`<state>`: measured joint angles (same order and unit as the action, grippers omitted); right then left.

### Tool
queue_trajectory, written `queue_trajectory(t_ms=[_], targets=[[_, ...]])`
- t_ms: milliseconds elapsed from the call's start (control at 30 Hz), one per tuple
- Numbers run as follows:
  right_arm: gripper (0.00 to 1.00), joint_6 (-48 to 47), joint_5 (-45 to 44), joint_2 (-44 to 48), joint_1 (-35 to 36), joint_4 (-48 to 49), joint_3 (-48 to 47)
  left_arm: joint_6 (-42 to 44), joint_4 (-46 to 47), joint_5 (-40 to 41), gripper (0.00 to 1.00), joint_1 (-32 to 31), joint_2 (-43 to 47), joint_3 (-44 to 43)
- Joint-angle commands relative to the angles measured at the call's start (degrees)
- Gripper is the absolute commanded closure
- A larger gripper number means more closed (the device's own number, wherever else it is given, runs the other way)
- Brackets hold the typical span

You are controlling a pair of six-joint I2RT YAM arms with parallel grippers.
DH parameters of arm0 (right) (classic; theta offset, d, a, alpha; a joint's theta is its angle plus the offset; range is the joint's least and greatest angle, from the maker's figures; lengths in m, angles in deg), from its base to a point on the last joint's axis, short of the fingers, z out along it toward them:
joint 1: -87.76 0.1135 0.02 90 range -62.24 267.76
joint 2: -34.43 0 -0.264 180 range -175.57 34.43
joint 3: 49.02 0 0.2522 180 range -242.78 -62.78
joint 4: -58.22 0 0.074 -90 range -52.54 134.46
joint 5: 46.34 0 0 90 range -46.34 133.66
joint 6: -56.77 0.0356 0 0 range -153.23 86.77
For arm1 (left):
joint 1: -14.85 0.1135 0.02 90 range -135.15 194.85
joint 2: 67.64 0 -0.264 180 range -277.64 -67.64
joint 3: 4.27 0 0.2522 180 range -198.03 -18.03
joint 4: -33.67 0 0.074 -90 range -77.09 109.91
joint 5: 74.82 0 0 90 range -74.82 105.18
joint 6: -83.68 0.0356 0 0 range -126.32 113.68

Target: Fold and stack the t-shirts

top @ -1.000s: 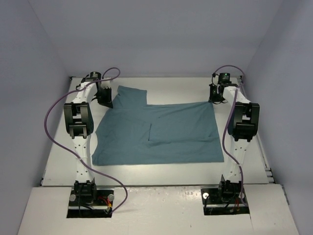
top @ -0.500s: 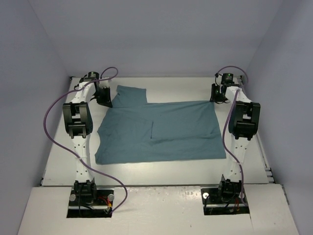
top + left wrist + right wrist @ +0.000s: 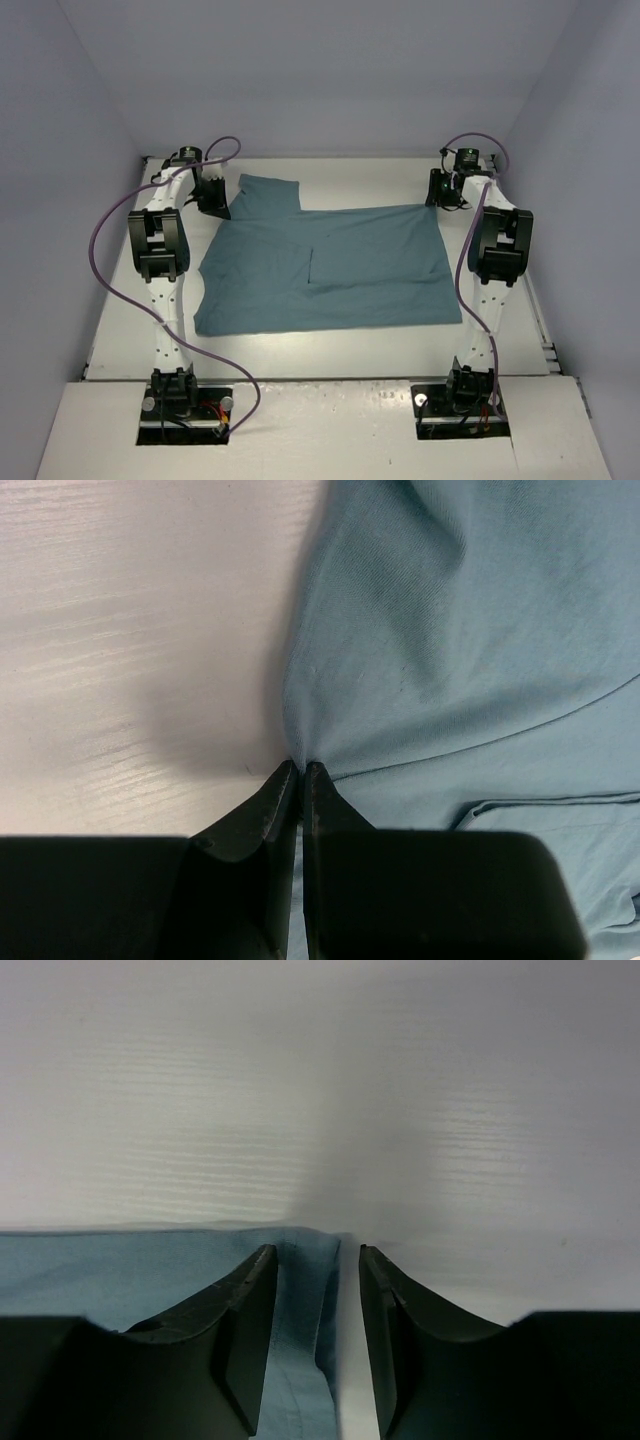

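The teal t-shirt (image 3: 340, 265) lay spread flat on the white table (image 3: 350, 345), in the middle of the space between the two arms. Its long axis ran left to right across the table. The right edge was straight and slanted slightly outward toward the near side, and the near edge ran almost parallel to the table's front. At the far left corner a square piece of the cloth jutted toward the far wall. It looked like a sleeve, though the overhead view was too small to say which end held the collar. A short crease or folded edge showed near the middle of the cloth. The left gripper (image 3: 213, 197) stood at that far left part of the garment. In the left wrist view the left gripper (image 3: 301, 768) had its jaws pressed together on a pinch of the t-shirt (image 3: 450, 630) at its edge, with bare table (image 3: 130, 630) to the left and the cloth gathering into small folds toward the tips. The right gripper (image 3: 446, 196) stood at the shirt's far right corner. In the right wrist view the right gripper (image 3: 318, 1255) had its jaws apart, and the corner of the t-shirt (image 3: 120, 1270) lay in a narrow fold between them, with the table (image 3: 400, 1110) beyond.
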<state>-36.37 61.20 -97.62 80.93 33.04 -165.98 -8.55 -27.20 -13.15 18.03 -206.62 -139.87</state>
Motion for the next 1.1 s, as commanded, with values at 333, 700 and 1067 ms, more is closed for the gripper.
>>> queue_trajectory(t_ms=[333,700,1067], targets=[[0.83,-0.4,6.0,-0.2,-0.5,0.3,-4.1,-0.5,-0.2,-1.5,1.00,0.6,1.2,-3.0],[1.00,-1.5,5.8,0.0,-0.6,0.3,-7.7,0.5,-0.1,-3.0,1.00,0.9,1.9,-4.3],[1.00,-2.6,6.4,4.4,-1.3,0.3,-4.9,1.2,-0.1,-3.8,1.00,1.4,6.1,-3.3]])
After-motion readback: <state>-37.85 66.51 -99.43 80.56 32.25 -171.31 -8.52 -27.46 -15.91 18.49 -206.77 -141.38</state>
